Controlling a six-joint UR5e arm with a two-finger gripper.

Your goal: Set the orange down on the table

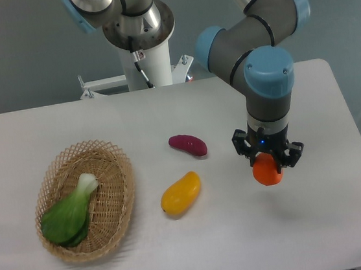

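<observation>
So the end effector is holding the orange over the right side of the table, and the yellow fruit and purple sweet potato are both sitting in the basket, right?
Not quite. The end effector does hold the orange over the right side of the table, but the camera view shows the yellow fruit and purple sweet potato lying on the table beside the basket, which contains only a leafy green vegetable.

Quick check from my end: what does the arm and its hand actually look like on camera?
The arm is grey metal tubing with light blue joint caps. The hand is small, black and two-fingered, with a tiny blue light on its body. A black cable runs down the white base column.
</observation>
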